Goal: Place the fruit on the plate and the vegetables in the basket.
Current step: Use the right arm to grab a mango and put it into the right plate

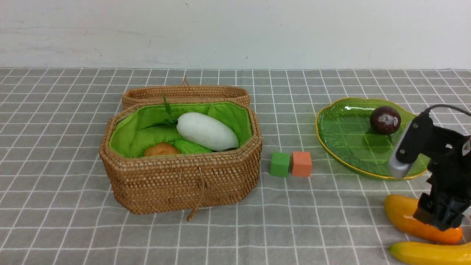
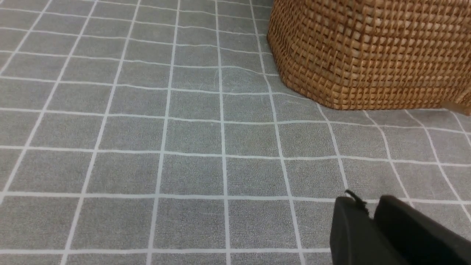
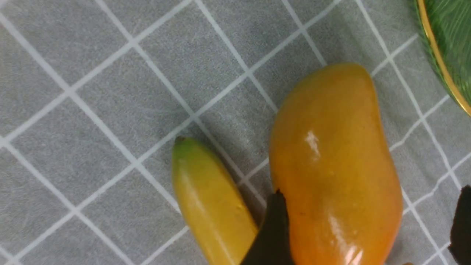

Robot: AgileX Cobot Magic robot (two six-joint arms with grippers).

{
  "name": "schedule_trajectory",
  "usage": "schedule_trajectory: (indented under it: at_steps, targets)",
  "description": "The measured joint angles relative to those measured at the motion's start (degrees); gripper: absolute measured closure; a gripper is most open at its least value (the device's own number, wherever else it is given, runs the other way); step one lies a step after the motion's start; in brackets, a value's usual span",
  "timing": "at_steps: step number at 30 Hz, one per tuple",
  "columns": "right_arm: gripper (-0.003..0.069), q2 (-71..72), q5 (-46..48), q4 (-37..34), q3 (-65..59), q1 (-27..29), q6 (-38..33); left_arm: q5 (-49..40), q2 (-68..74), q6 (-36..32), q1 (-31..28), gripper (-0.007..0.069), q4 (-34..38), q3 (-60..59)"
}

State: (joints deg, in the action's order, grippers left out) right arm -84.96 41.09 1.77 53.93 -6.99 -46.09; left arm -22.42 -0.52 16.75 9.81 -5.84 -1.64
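The orange-yellow mango (image 1: 404, 215) lies on the cloth at the front right, with the yellow banana (image 1: 427, 253) just in front of it. My right gripper (image 1: 439, 217) is open, lowered over the mango (image 3: 335, 165), one finger between mango and banana (image 3: 209, 198), the other apart on the far side. The dark purple mangosteen (image 1: 385, 119) sits on the green plate (image 1: 342, 140). The basket (image 1: 176, 184) holds the white radish (image 1: 207, 131), potato (image 1: 161, 149) and cucumber (image 1: 191, 147). The eggplant is not in view. My left gripper (image 2: 368, 200) is shut and empty, near the basket's wall (image 2: 368, 55).
A green cube (image 1: 280, 164) and an orange cube (image 1: 301, 163) stand between basket and plate. The basket's lid (image 1: 186, 94) leans behind it. The plate's gold rim (image 3: 441, 66) is close to the mango. A white wall bounds the table at the back.
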Motion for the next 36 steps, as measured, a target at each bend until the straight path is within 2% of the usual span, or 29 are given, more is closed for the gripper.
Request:
schedule_trajectory:
  at_steps: [11, 14, 21, 25, 31, 36]
  targets:
    - [0.0072, -9.78, -6.26, 5.5, -0.89, 0.0, 0.56, 0.0, 0.0, 0.0, 0.0, 0.0522, 0.0, 0.0]
    - [0.0099, -10.42, -5.73, 5.87, -0.36, 0.0, 1.22, 0.0, 0.0, 0.0, 0.0, 0.0516, 0.0, 0.0]
    - [0.0099, -9.3, -1.09, 4.21, 2.09, -0.07, 1.22, 0.0, 0.0, 0.0, 0.0, 0.0511, 0.0, 0.0]
    - [0.0099, -6.14, 3.33, -2.89, 8.14, -1.09, 1.09, 0.0, 0.0, 0.0, 0.0, 0.0503, 0.0, 0.0]
    - [0.0099, -7.12, 5.14, -12.52, 15.96, -0.31, 1.61, 0.0, 0.0, 0.0, 0.0, 0.0498, -0.11, 0.0]
    - [0.0099, -13.3, -4.17, -22.71, 22.64, 2.13, 8.31, 0.0, 0.0, 0.0, 0.0, 0.0493, -0.23, 0.0]
